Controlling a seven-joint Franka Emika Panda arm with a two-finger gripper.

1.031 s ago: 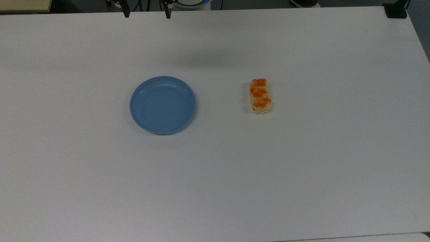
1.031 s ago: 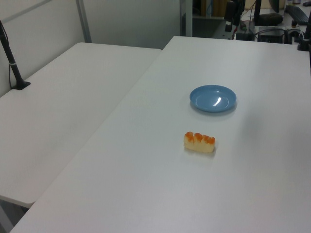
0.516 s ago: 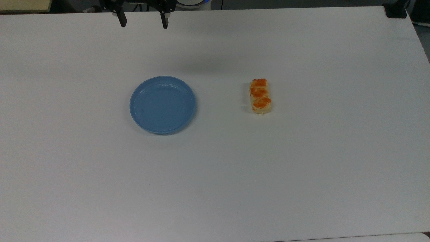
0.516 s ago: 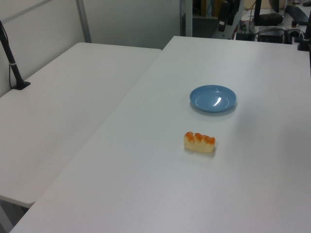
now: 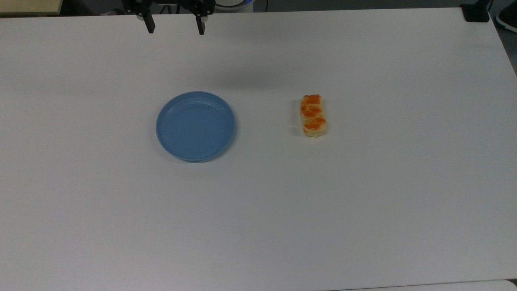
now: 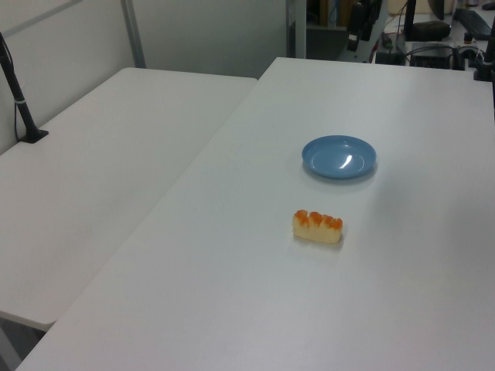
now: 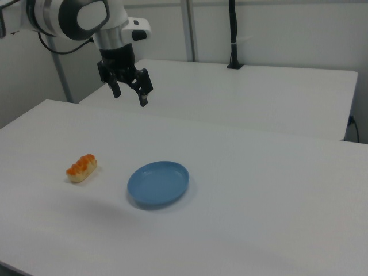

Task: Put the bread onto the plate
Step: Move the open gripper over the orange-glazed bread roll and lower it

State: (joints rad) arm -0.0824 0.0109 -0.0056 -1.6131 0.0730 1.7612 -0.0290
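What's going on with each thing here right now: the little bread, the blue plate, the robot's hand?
Small oblong pale-yellow bread with orange-brown glazed patches: lying flat on the white table, apart from the plate, untouched.
Round shallow blue plastic plate: right side up, nothing on it.
Robot's black two-finger hand: open, holding nothing, raised above the table, away from both.

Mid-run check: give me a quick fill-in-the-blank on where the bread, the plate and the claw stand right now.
1. The bread lies on the ____, not on the plate.
2. In the top view, the bread is to the plate's ____.
3. The claw hangs in the air with its fingers ____ and nothing between them.
4. The plate's colour is ____.

Missing words: table; right; open; blue
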